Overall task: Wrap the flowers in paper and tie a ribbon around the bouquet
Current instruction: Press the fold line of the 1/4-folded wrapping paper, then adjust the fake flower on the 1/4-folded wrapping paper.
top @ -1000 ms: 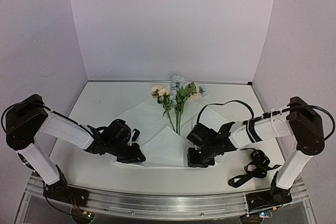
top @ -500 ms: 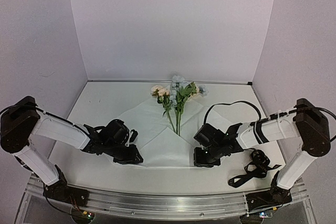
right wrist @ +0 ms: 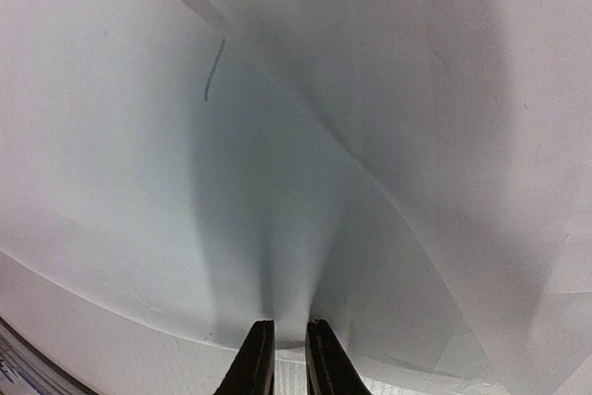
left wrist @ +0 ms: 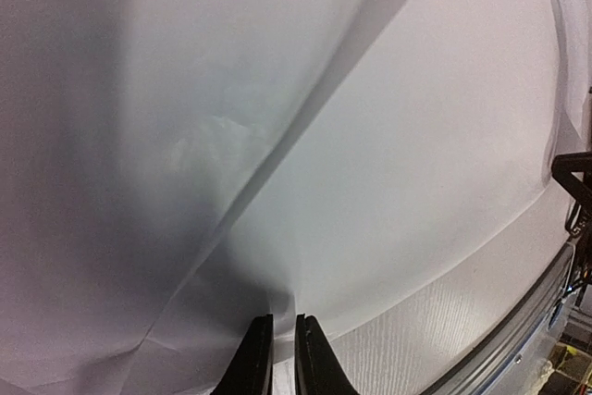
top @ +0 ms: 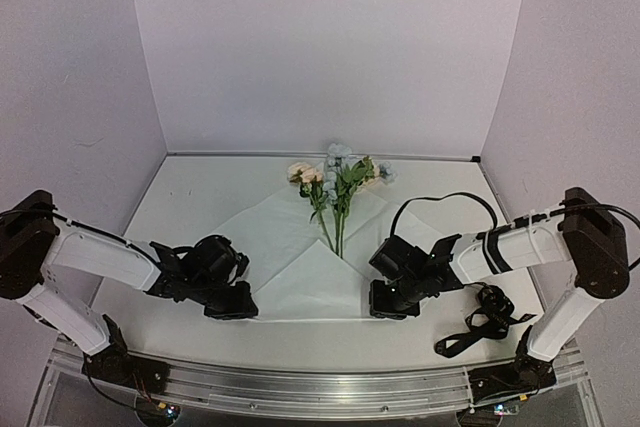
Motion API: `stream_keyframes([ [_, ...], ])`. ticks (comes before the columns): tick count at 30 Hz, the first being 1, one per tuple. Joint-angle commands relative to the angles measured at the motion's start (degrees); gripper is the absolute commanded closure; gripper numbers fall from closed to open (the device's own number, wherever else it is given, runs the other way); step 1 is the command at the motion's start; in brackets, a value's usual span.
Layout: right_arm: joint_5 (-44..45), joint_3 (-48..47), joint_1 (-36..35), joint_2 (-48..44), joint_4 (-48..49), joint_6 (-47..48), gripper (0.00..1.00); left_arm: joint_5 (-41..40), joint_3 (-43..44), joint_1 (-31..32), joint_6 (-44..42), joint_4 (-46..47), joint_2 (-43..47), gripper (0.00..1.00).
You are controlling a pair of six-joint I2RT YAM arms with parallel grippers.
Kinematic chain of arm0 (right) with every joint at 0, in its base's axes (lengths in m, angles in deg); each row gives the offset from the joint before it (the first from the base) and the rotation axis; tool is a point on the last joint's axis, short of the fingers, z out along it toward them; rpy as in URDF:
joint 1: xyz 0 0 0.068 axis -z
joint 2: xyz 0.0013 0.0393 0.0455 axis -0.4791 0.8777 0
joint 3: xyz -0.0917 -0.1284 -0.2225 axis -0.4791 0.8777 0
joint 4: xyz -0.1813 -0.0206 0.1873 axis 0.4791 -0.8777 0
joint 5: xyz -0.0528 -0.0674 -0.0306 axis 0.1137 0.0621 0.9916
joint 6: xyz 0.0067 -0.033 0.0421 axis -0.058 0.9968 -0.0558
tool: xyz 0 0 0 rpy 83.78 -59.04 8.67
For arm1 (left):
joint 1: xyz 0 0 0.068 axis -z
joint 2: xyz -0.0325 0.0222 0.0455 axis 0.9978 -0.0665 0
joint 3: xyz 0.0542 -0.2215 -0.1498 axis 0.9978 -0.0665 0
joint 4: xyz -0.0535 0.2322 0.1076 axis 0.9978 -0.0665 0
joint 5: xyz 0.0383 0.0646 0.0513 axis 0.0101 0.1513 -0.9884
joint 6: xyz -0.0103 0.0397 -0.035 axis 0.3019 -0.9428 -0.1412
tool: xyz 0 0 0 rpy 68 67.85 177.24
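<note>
Since left gripper (top: pixel 232 302) has slid left and nearer and right gripper (top: pixel 390 299) edged right, each nearly closed and pinching the paper (top: pixel 310 287) at its near edge, the fold is stretched flat: wrap barely begun. Near right, ribbon (top: pixel 482 322) idle. Farther back, flowers (top: pixel 335 187) on the far half; whether stem tips sit under the fold is unclear.

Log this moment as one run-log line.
left gripper: pinching near edge of paper | right gripper: pinching same edge | flowers: lying on paper, unwrapped | ribbon: loose, right of paper
</note>
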Motion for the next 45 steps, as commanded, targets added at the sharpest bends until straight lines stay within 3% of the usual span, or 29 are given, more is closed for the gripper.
stream_keyframes([
  [1, 3.9, 2.6, 0.7, 1.5, -4.8, -1.2, 0.86, -7.5, -2.4, -0.1, 4.1, -9.2, 1.2, 0.9],
  [11, 4.6, 5.5, 1.7, -2.0, -4.7, -2.0, 0.85, -10.2, -2.5, -0.1, 5.7, -12.1, -1.5, 0.99],
  [21, 5.1, 15.1, 5.4, -10.8, -4.5, -1.8, 0.83, -9.8, -2.5, -0.1, 5.8, -11.1, -2.8, 1.0],
  [24, 4.4, 14.6, 6.3, -13.3, -5.7, 0.5, 0.77, -9.5, -2.1, -0.1, 5.0, -10.6, -2.7, 0.99],
  [28, 3.3, 2.5, 6.4, -13.6, -17.8, 10.5, 0.65, -9.0, -1.3, 0.0, 3.4, -9.8, -2.6, 0.98],
  [32, 4.4, -11.3, 6.8, -7.4, -25.0, 19.6, 0.5, -9.0, -0.5, 0.0, 2.2, -9.9, -2.6, 0.97],
  [39, 2.1, -35.9, 9.4, 12.4, -27.7, 28.1, 0.24, -9.0, -0.4, 0.0, 0.7, -9.6, -1.6, 0.97],
  [45, 2.1, -51.6, 10.8, 27.1, -28.0, 30.7, 0.12, -9.0, -0.1, 0.0, -1.0, -10.0, -0.7, 0.97],
])
